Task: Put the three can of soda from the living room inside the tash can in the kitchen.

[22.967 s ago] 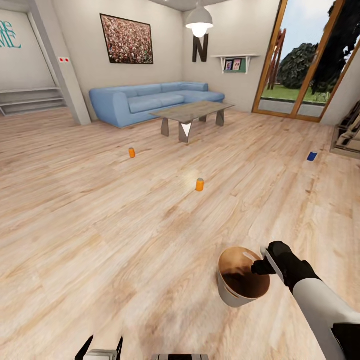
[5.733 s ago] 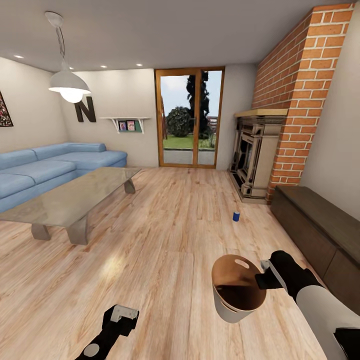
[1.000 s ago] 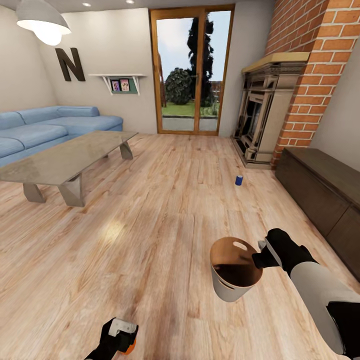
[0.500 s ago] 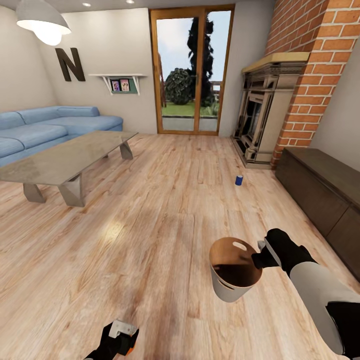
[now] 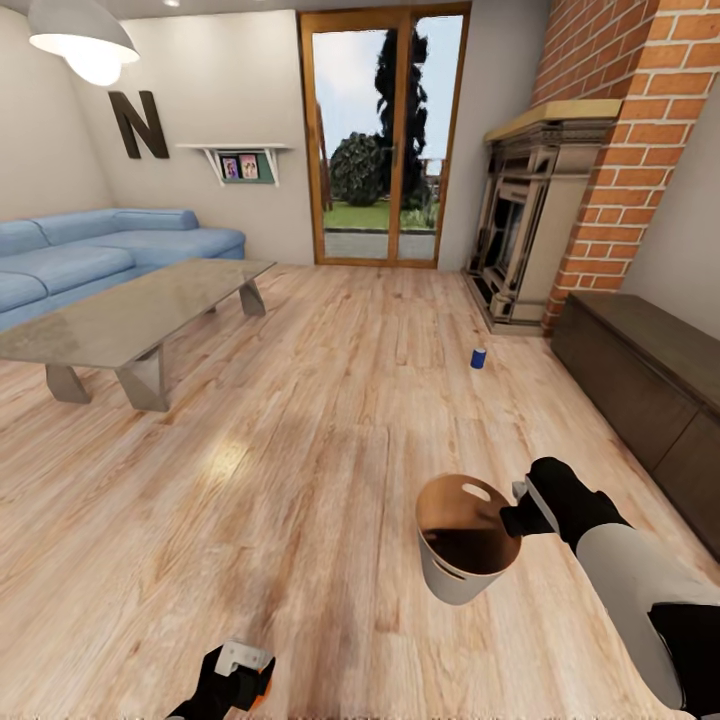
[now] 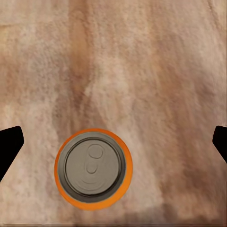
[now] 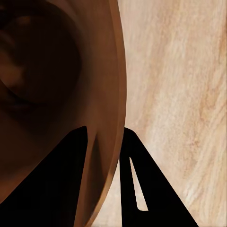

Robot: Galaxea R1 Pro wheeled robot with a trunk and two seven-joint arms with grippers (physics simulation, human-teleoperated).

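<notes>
Now the left gripper (image 5: 240, 678) sits low at the near edge of the head view, about where it sat a second ago, with an orange soda can (image 6: 93, 169) directly beneath it. In the left wrist view the can stands upright on the wood floor (image 5: 330, 440), silver top facing the camera, and the two dark fingertips (image 6: 9, 144) stand wide apart on either side without touching it; the jaws are spread and hold nothing. The can lies off-centre between the fingers, nearer one than the other. The rest of the room has barely shifted over the last second, so the base appears to be parked and the change is mainly the body lowering slightly. The right gripper (image 5: 520, 515) is clamped on the rim of the trash can (image 5: 462, 545), one finger inside the brown wall and one outside, as the right wrist view shows, and carries the bin above the floor just right of centre. The blue soda can (image 5: 479, 358) stands well apart on the floor, near the brick fireplace (image 5: 525, 240) and the dark low cabinet (image 5: 650, 390). In my judgement the step in hand is the pick-up of the orange can: a small sideways correction, a further descent, then closure. The bin's interior is too dark to tell whether it holds anything.
</notes>
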